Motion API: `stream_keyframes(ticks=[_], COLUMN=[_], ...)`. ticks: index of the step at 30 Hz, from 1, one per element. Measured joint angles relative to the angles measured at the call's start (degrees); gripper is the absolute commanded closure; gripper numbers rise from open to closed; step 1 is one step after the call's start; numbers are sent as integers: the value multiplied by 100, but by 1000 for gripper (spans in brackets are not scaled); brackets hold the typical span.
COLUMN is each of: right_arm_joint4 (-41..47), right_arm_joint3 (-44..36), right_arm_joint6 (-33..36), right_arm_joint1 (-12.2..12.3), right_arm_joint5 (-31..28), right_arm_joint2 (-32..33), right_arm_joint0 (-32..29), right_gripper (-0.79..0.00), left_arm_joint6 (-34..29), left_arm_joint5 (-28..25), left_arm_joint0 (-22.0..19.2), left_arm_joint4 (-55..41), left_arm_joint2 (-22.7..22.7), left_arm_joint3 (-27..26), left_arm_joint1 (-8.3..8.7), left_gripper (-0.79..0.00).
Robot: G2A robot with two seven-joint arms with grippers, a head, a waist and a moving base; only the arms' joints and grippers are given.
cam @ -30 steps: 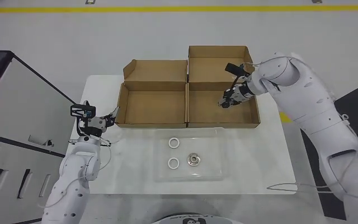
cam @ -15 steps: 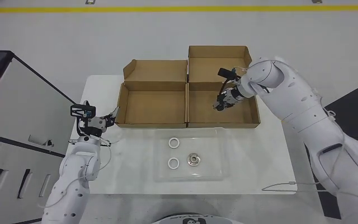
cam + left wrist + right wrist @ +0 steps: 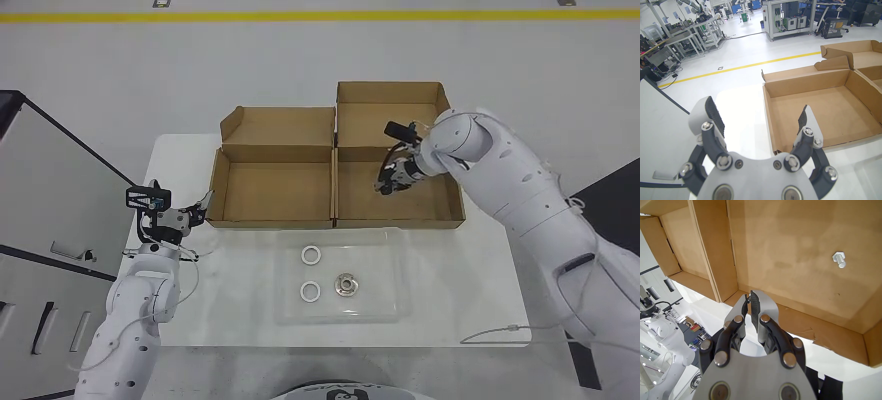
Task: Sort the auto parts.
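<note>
Top view: a white worktop is seen carrying two open cardboard boxes, the left box and the right box. In front of them is a clear tray, in which a far ring, a near ring and a flanged metal disc are laid apart. The right pincer is hung over the right box; the left pincer is held beside the left box's outer corner. Left wrist view: the left pincer is released, with nothing between its pads. Right wrist view: the right pincer is clenched on what looks like a small threaded piece, while a bolt lies loose on the box floor, well apart. The bolt is judged light, stiff, smooth and apt to roll, and best pinched across the shank.
</note>
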Motion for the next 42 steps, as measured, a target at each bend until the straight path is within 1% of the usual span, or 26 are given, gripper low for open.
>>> stream_keyframes(ticks=[9, 18, 31, 42], right_arm_joint4=[-166, 98, 102, -54], right_arm_joint3=[224, 534, 872, 961], right_arm_joint6=[-324, -630, -762, -884], right_arm_joint1=[-105, -230, -389, -436], right_arm_joint5=[50, -197, -204, -137], right_arm_joint2=[-66, -7, -29, 25], right_arm_joint0=[-45, -195, -262, -316], right_gripper=[0, 0, 0, 0], left_arm_joint6=[0, 0, 0, 0], left_arm_joint5=[0, 0, 0, 0], left_arm_joint0=[0, 0, 0, 0], left_arm_joint4=[0, 0, 0, 0], left_arm_joint2=[0, 0, 0, 0], left_arm_joint3=[0, 0, 0, 0], left_arm_joint1=[0, 0, 0, 0], left_gripper=[-785, -785, -785, -785])
